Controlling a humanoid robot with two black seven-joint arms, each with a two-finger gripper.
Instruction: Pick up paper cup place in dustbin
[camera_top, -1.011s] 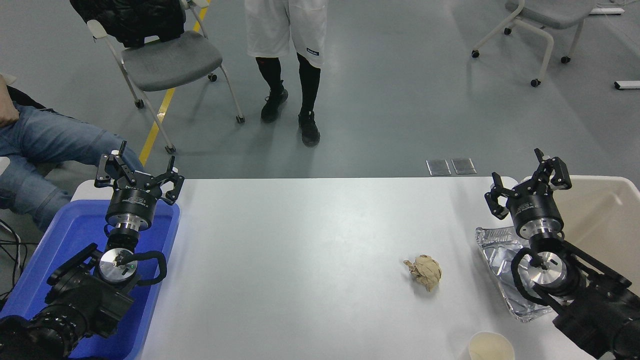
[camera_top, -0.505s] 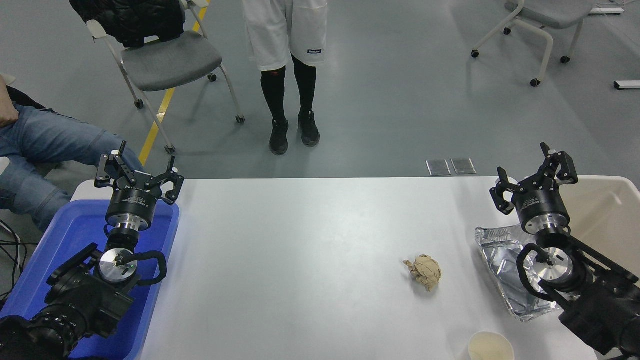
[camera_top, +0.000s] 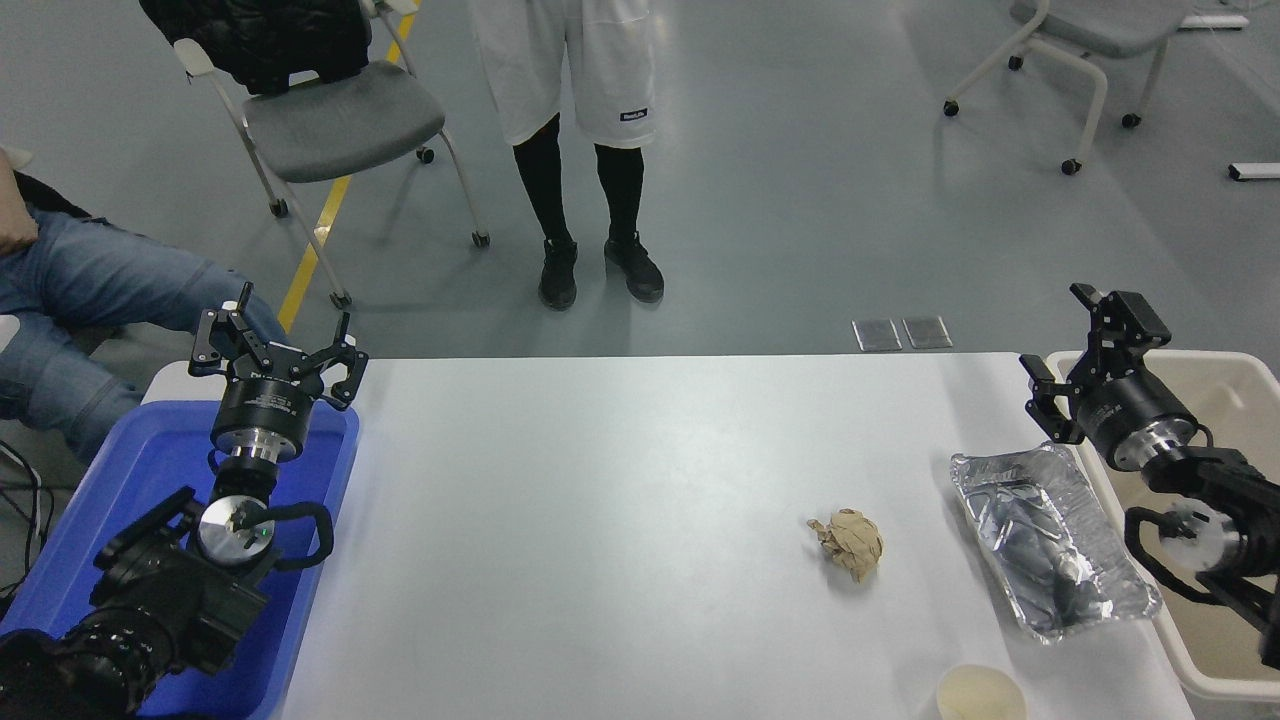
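Over the last second the right claw (camera_top: 1090, 365) has swung from above the foil tray (camera_top: 1050, 540) out toward 3 o'clock and now hangs over the near rim of the dustbin (camera_top: 1240, 375), jaws spread and holding nothing. The tray, half hidden by the arm a moment ago, lies fully exposed. The paper cup (camera_top: 980, 695) has not budged: it stands upright at the desk (camera_top: 600, 500) edge around 5 o'clock, near the crumpled brown ball (camera_top: 848, 542). The shift carries the arm away from the cup, so the pickup looks not yet begun. The left claw (camera_top: 275, 350) stays parked, open, over the blue tray (camera_top: 120, 500).
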